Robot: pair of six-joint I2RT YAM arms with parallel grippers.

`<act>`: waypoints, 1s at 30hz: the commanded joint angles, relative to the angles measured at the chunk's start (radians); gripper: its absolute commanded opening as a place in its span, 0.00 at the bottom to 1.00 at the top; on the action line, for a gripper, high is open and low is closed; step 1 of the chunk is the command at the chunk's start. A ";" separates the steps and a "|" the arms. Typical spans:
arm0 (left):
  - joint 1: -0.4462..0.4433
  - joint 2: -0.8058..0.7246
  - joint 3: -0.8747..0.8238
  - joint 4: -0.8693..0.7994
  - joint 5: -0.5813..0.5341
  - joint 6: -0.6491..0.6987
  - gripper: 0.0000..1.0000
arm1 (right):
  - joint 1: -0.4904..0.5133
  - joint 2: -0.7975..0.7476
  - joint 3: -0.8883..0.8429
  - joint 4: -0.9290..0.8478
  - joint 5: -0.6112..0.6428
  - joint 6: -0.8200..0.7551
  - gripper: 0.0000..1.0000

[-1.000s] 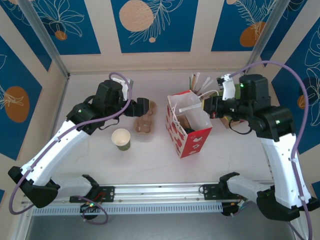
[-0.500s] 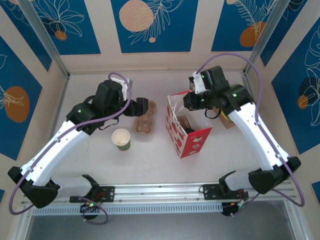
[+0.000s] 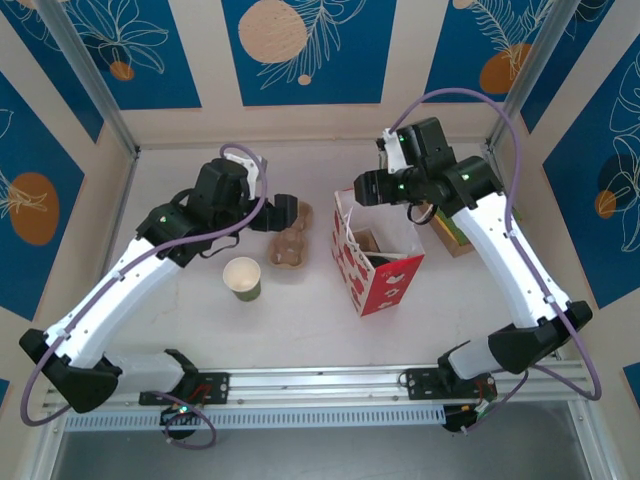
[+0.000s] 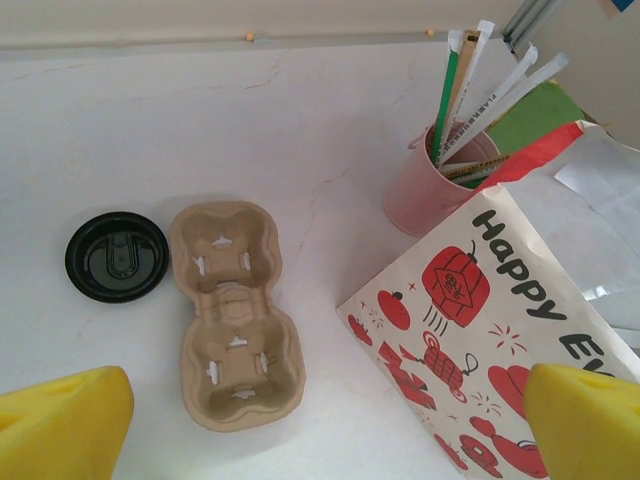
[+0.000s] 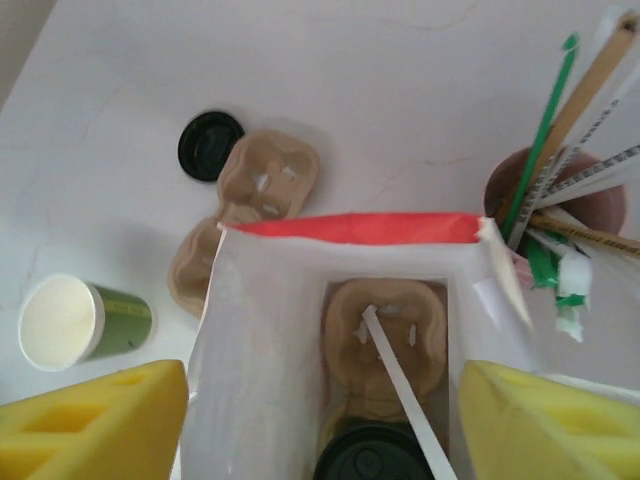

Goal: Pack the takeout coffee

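Spotted takeout coffee (image 5: 375, 455) inside the bag (image 5: 350, 228), only round black lid showing. Read "Happy Ev" outside. Found both jaws open, empty.

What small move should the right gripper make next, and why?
Probably lift the right gripper straight up, away from the bag. Its jaws stand open and hold nothing. The white straw lies inside the bag, across the carrier, and the takeout coffee with its black lid sits there too, so little seems left to do inside.
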 commanded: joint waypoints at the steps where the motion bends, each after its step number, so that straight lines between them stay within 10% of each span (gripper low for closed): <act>1: 0.010 0.022 0.038 -0.009 -0.002 0.032 1.00 | -0.037 -0.057 0.064 -0.024 0.071 -0.001 0.81; 15: 0.029 0.140 0.131 -0.058 0.060 0.019 1.00 | -0.487 -0.072 0.054 -0.012 -0.073 0.164 0.99; 30: 0.091 0.134 0.146 -0.113 0.027 0.088 1.00 | -0.667 0.129 -0.167 0.118 -0.073 0.288 0.99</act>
